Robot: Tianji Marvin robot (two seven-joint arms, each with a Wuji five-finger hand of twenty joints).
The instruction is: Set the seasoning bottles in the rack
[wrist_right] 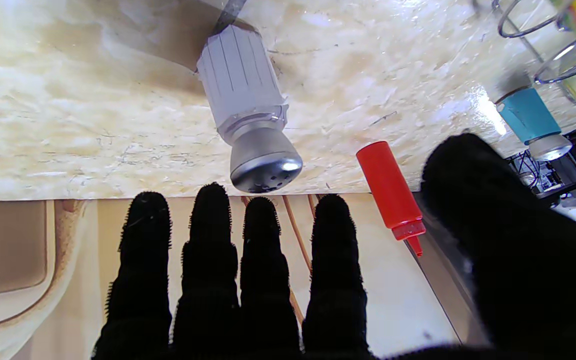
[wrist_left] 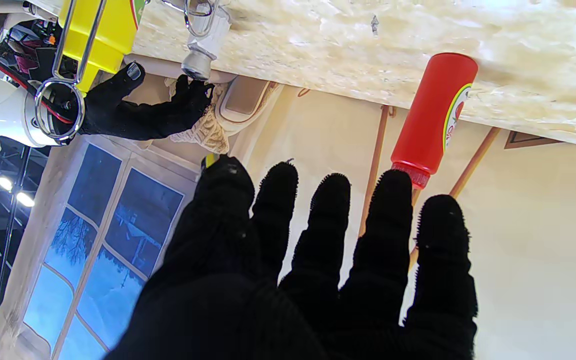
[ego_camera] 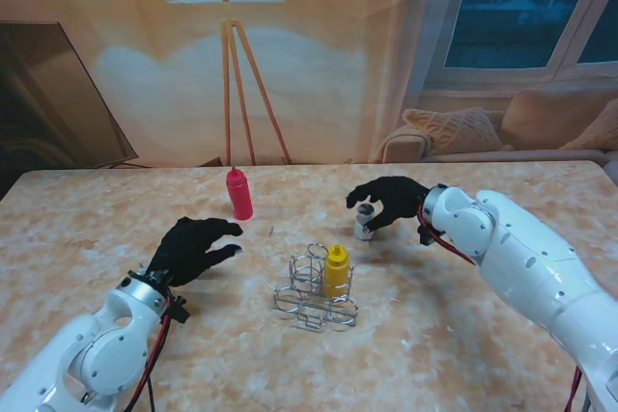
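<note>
**Right robot hand arched over the white shaker, rack mostly empty**

Hovering over the marbled counter [ego_camera: 463,335] with both black-gloved hands. Curving the right robot hand [ego_camera: 388,202] around the white shaker [ego_camera: 364,222], fingers draped over its farther side and thumb on the side toward the rack; in the right wrist view, showing the shaker [wrist_right: 245,100] upright on the counter with its silver perforated cap just ahead of the fingertips [wrist_right: 210,210], a gap still visible between them and the cap, so cupping rather than clearly clamping. Not possible to tell for certain whether the grip is closed.

Holding nothing in the left robot hand [ego_camera: 191,248], fingers spread and loose, palm down, well above the counter surface.

Standing ahead of the left robot hand's fingertips and slightly toward the right robot hand: the red squeeze bottle [ego_camera: 238,194], upright, apart from everything else. Sitting between the two hands, nearer to me than both bottles: the wire rack [ego_camera: 315,293], carrying the yellow squeeze bottle [ego_camera: 336,270] upright in the compartment on the side of the right robot hand. Showing too, in the right wrist view, a small teal shaker [wrist_right: 532,120] with a silver cap beside the rack's wire loops.
</note>
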